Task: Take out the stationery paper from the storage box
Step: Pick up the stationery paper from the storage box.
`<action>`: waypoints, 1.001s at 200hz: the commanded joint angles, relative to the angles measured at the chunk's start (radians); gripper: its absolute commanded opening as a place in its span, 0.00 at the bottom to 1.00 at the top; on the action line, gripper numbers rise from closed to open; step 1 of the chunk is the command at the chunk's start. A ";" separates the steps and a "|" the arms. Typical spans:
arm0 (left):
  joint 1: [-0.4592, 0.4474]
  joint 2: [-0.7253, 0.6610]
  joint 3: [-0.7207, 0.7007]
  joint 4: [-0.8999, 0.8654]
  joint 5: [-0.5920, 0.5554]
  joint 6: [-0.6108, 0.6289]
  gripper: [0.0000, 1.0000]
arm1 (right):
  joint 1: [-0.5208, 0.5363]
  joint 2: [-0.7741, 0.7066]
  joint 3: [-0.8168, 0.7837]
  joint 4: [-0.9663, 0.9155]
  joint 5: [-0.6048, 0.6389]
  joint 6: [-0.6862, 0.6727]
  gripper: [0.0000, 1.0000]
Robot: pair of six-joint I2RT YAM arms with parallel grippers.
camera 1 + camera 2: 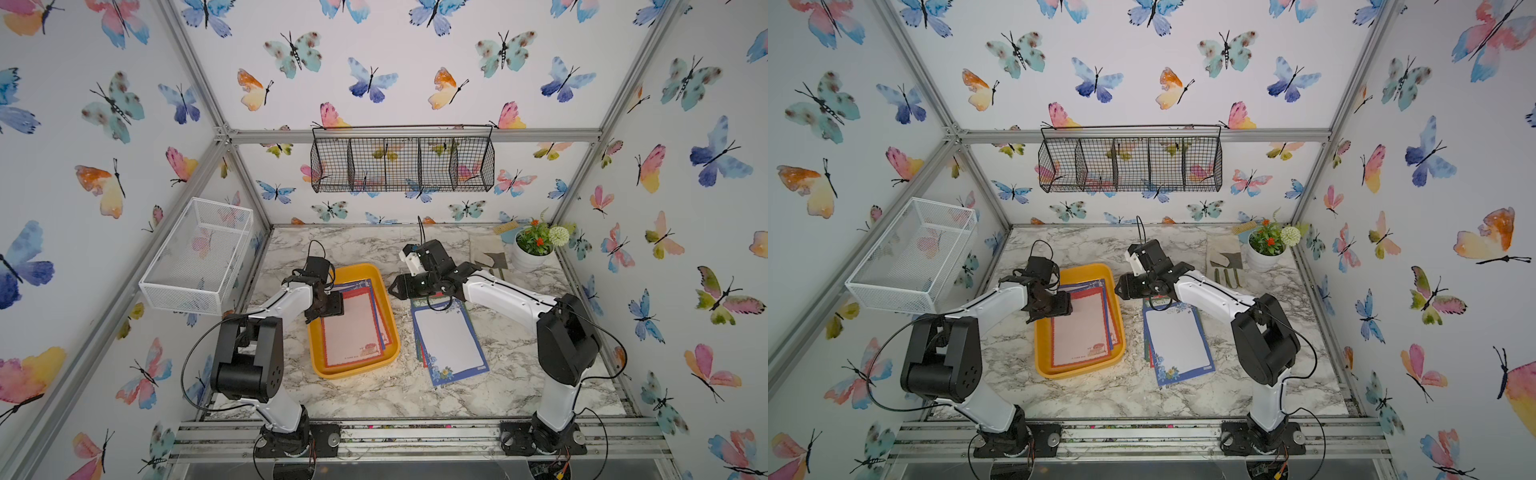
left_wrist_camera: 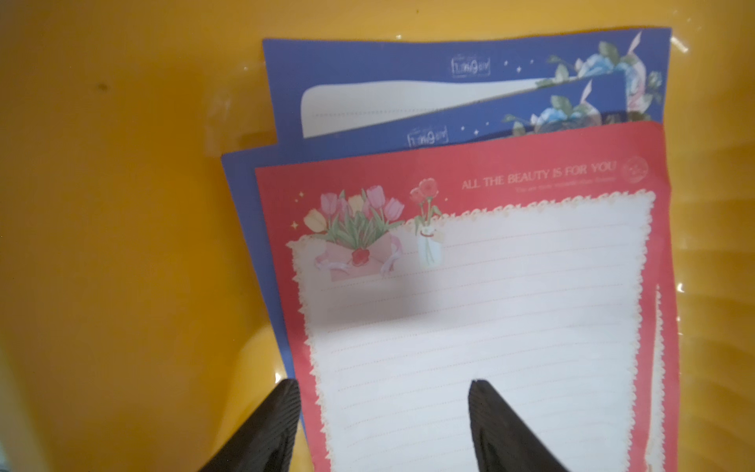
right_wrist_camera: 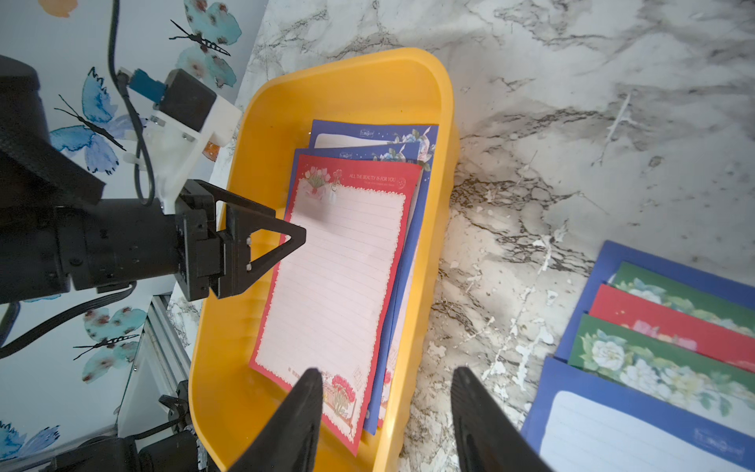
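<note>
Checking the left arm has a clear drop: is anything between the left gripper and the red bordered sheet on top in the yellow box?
Nothing visible does. The left gripper is open above one edge of the red-bordered sheet, which lies uncovered on top of the others in the storage box.

- Storage box (image 1: 357,274): plain yellow-orange.
- Top sheet of stationery paper (image 1: 351,328) in the box: red border, cream scalloped edging, pale pink ruled centre, pink and red tulip print.
- Lower sheets (image 2: 449,53): dark blue border, white centre, blue flowers.
- Paper stack (image 1: 451,340), right of centre in both top views: blue-bordered white sheet over green sheets with white flowers and one red.
- Bench (image 1: 478,399): white marble pattern, grey-black veining.
- Left hand (image 2: 383,384), right hand (image 3: 387,370): black.
- Walls (image 1: 415,104): white, multicoloured watercolour butterflies.
</note>
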 commanded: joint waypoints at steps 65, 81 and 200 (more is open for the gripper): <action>0.007 0.050 0.029 -0.033 -0.055 0.015 0.70 | 0.006 0.031 0.032 0.006 -0.021 -0.007 0.53; 0.007 0.065 0.034 -0.036 -0.043 0.015 0.70 | 0.006 0.030 0.032 0.006 -0.023 -0.008 0.53; 0.010 -0.034 0.025 0.002 -0.085 -0.013 0.69 | 0.006 0.031 0.030 0.001 -0.025 -0.015 0.52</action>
